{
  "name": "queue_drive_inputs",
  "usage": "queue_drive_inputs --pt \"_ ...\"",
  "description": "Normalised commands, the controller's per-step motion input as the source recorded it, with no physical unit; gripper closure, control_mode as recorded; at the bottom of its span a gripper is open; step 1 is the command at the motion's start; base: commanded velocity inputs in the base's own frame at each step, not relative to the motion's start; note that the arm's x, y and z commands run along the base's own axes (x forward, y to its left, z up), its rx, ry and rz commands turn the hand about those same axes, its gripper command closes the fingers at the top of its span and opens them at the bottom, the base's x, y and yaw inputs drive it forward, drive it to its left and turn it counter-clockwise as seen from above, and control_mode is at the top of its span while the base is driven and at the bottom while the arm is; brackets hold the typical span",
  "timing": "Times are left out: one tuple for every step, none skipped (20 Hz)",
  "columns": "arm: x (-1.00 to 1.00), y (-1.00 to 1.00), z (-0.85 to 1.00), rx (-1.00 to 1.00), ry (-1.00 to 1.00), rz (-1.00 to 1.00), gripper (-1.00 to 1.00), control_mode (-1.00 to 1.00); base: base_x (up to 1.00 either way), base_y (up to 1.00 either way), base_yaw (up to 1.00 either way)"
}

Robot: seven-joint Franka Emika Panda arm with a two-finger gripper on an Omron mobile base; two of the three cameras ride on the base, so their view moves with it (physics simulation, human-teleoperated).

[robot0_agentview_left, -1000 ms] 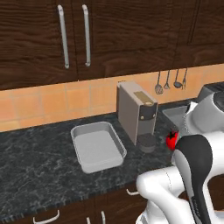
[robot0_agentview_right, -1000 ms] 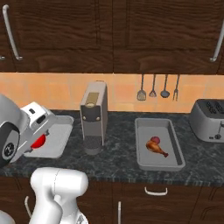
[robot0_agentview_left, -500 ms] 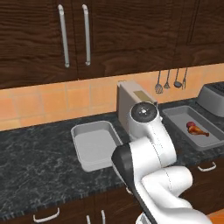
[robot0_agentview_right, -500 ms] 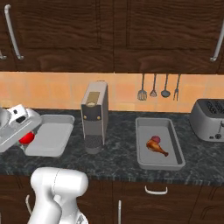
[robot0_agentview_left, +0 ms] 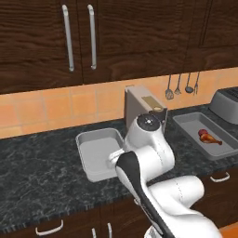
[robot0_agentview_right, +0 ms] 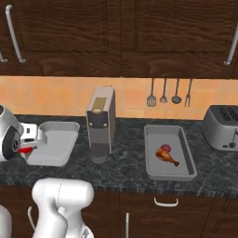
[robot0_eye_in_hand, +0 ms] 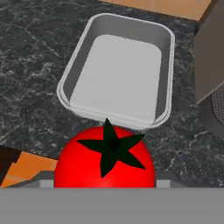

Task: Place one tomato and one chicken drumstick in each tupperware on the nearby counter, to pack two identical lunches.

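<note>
The gripper [robot0_agentview_right: 27, 149] is grasping the tomato [robot0_eye_in_hand: 106, 158], which is sitting between the jaws with its dark green stem facing the hand camera. In the hand view, the bright red tomato is hanging above the black marbled counter [robot0_eye_in_hand: 30, 65], just short of the near rim of the left tupperware [robot0_eye_in_hand: 118, 74], whose light grey floor is lying bare beyond it. In the right base view, a sliver of red is showing at the gripper, right at the near left corner of that same tray [robot0_agentview_right: 53, 142].

The coffee machine [robot0_agentview_right: 100, 122] is standing upright on the counter between the two containers, just beside the left one. To its right, the second tupperware [robot0_agentview_right: 168, 151] is lying lengthwise, holding a chicken drumstick [robot0_agentview_right: 167, 157] with a small dark red piece touching its upper end; what that piece is cannot be told. A silver toaster [robot0_agentview_right: 222, 127] is sitting near the far right end of the counter. Four utensils [robot0_agentview_right: 169, 91] are hanging on the orange tiled wall above the right tray. In the left base view, the arm [robot0_agentview_left: 146, 158] is bending over the near right side of the left tupperware.
</note>
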Motion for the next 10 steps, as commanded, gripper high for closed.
queue_drive_inputs --pt "0.44 0.00 -0.14 0.27 0.03 -0.17 1.00 -1.00 0.00 0.00 0.00" --pt "0.60 0.00 -0.08 0.27 0.09 -0.15 1.00 -1.00 0.00 0.00 0.00" --pt "0.76 0.00 -0.06 0.23 0.10 -0.11 1.00 -1.00 0.00 0.00 0.00" --pt "0.79 0.00 -0.06 0.21 0.13 -0.09 1.00 -1.00 0.00 0.00 0.00" --pt "0.82 0.00 -0.10 0.07 0.19 -0.09 1.00 -1.00 0.00 0.00 0.00" --pt "0.79 0.01 -0.12 0.05 0.15 -0.07 1.00 -1.00 0.00 0.00 0.00" --pt "0.82 0.04 -0.14 0.03 0.15 -0.06 1.00 -1.00 0.00 0.00 0.00" --pt "0.85 0.07 -0.15 0.03 0.16 -0.05 1.00 -1.00 0.00 0.00 0.00" --pt "0.81 0.08 -0.15 0.01 0.16 -0.05 1.00 -1.00 0.00 0.00 0.00" --pt "0.81 0.16 -0.19 0.00 0.15 -0.05 1.00 -1.00 0.00 0.00 0.00"
